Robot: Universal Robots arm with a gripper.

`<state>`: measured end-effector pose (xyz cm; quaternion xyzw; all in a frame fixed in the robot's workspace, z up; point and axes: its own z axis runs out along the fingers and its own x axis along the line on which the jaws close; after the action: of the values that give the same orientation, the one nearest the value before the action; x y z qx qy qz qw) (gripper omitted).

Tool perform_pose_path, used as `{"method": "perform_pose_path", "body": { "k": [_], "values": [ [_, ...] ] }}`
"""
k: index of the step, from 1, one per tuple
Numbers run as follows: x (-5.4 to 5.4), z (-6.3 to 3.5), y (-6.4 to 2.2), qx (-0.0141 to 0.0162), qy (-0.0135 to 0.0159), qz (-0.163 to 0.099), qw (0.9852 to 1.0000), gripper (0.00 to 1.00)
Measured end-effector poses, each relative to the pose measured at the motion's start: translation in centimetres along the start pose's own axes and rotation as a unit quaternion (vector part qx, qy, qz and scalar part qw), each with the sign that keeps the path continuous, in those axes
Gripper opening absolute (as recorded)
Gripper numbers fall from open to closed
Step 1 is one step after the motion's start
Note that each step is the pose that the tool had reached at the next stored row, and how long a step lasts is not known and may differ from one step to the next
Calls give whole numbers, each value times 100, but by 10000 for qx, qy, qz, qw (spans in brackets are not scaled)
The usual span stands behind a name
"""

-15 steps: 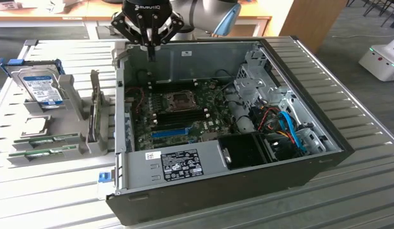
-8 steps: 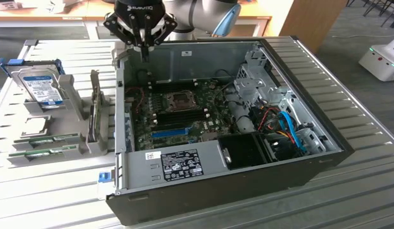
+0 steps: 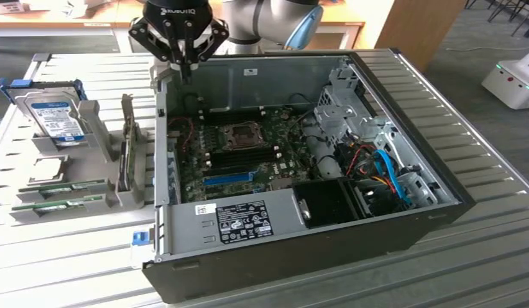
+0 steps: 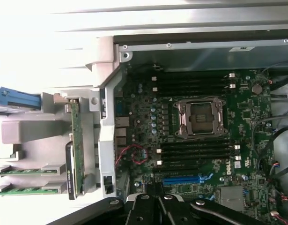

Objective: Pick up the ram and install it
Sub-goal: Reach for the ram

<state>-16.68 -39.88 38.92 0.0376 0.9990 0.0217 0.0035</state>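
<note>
Our hand [image 3: 186,69] is clenched empty; the ram [image 3: 66,188] looks light, stiff, fragile, so we'd pinch its long edges.

Computer case [image 3: 290,256] on counter [image 3: 469,256], motherboard [image 3: 247,154] flat inside. Rack [image 3: 93,128] on counter just beside case, on exterior view's left. Hard drive [image 3: 54,115] upright at rack's far end; two ram sticks [image 3: 63,188] side by side in rack's near slots. Hand [image 3: 185,72] above case's far corner, rack side.
</note>
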Motion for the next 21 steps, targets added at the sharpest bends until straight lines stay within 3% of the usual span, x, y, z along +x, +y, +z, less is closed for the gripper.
{"method": "perform_pose_path", "body": {
  "k": [14,21],
  "values": [
    [174,12,-14,5,72,3,10000,10],
    [252,16,-20,7,93,4,10000,10]
  ]
}}
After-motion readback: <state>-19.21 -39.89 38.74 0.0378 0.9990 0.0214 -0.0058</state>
